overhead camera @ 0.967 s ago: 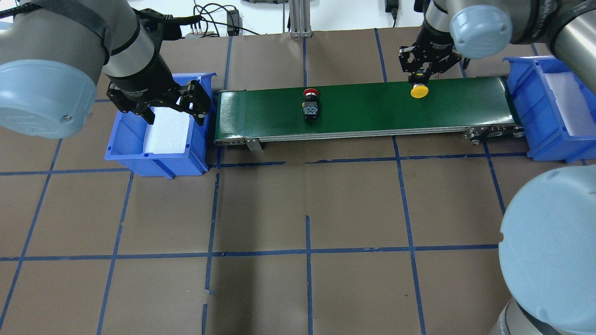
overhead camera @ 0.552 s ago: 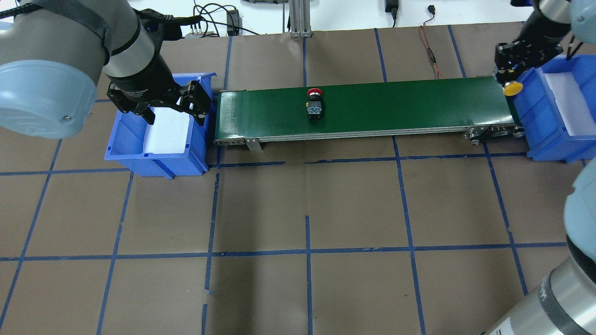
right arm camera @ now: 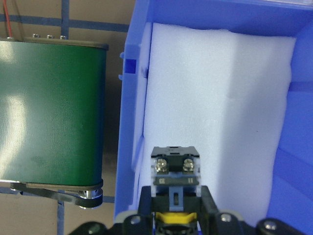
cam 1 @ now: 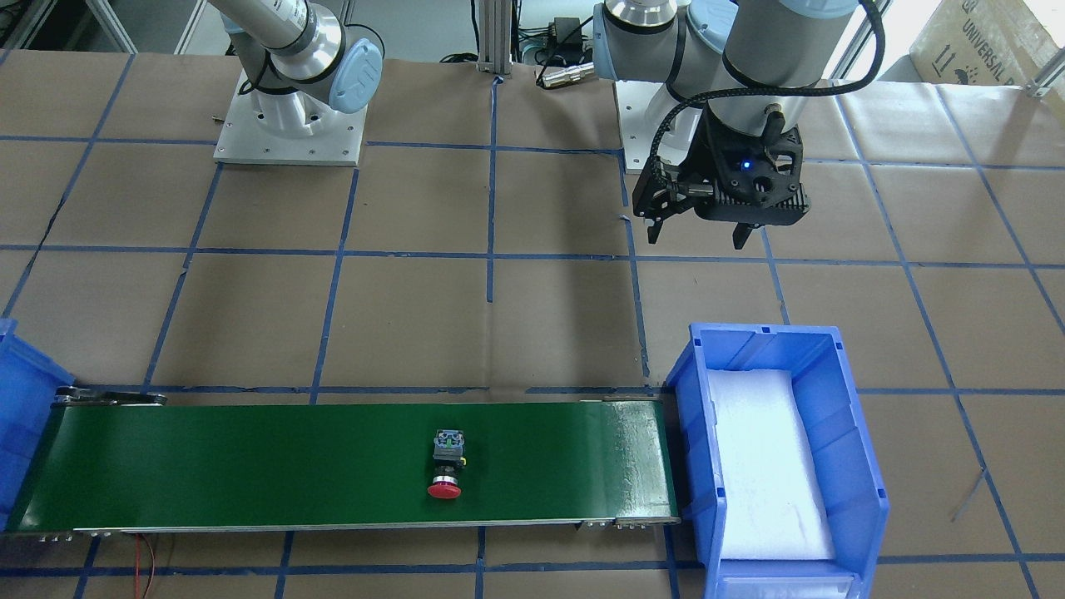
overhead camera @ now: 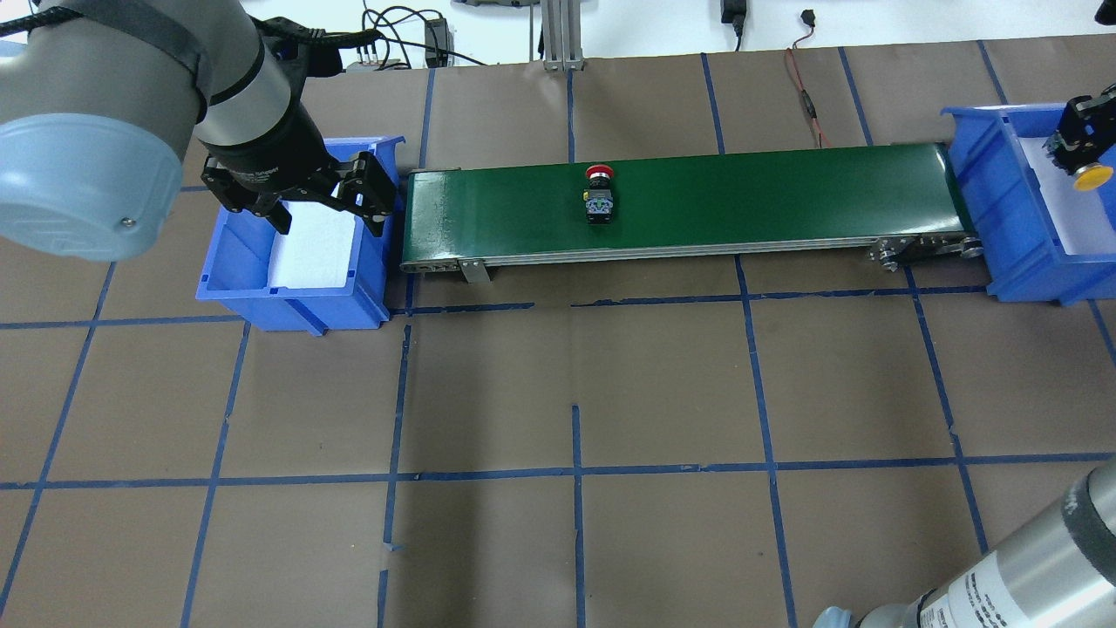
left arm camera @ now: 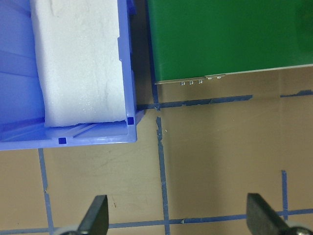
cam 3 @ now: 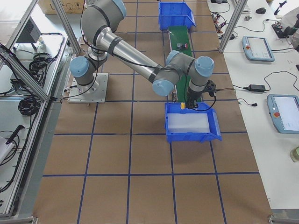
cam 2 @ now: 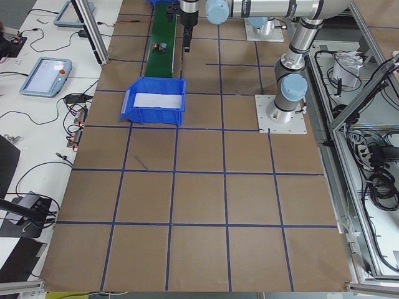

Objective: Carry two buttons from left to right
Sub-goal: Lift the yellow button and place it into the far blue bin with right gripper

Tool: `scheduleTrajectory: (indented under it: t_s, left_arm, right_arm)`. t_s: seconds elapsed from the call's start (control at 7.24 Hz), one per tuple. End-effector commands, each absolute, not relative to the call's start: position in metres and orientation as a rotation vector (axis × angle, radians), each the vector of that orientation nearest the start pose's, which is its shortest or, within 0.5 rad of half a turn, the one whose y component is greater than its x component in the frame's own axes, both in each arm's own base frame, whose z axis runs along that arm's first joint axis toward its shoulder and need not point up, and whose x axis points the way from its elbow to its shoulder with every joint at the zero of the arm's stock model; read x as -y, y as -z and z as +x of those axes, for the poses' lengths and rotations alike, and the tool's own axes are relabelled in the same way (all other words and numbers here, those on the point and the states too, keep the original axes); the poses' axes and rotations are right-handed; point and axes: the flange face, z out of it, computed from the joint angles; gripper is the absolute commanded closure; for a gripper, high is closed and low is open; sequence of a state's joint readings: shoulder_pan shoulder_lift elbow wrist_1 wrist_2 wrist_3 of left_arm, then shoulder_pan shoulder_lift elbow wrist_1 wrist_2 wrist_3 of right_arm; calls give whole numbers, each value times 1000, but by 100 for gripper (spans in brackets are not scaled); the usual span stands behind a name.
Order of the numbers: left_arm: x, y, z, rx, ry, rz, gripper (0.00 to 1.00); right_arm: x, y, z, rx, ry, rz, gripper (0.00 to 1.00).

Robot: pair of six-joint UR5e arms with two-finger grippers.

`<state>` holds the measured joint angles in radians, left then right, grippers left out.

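R gripper (right arm camera: 176,208) clamped on yellow button (right arm camera: 175,169), over right bin (overhead camera: 976,196) near belt-side wall. Lower close to foam (right arm camera: 220,88) before release, avoid bounce. Red button (overhead camera: 599,196) mid-belt (overhead camera: 767,201), by far edge. L gripper (overhead camera: 324,199) fingers apart, empty.

The desk (overhead camera: 663,392) is covered in matt brown paper crossed by blue tape (overhead camera: 576,523). The conveyor belt (overhead camera: 741,201) is smooth green with a soft sheen and metal edges. The 2 bins (cam 1: 861,466) are glossy blue plastic lined with rough white foam (cam 1: 765,466). The yellow button (overhead camera: 1090,180) and red button (cam 1: 443,490) have smooth plastic caps.
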<state>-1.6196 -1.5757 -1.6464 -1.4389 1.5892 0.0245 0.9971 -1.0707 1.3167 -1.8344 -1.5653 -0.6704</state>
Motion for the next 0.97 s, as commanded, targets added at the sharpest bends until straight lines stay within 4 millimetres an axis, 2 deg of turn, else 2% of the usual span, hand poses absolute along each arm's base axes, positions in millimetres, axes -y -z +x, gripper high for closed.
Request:
scheduleTrajectory:
  t_s: [0.0, 0.14, 0.28, 0.41, 0.83]
  left_arm:
    - [491, -462, -156, -3121, 82, 114, 0]
    - [490, -461, -156, -3121, 79, 114, 0]
    - [491, -461, -155, -3121, 82, 112, 0]
    - [493, -459, -156, -3122, 75, 114, 0]
    - [492, -460, -156, -3122, 77, 114, 0]
  right_arm:
    - [658, -312, -289, -3173, 2, -172, 79]
    - [662, -296, -310, -3164, -14, -160, 79]
    - [662, -284, -323, -3156, -31, -143, 75]
    - [658, -280, -335, -3157, -38, -119, 68]
    - [660, -268, -343, -3188, -77, -118, 38]
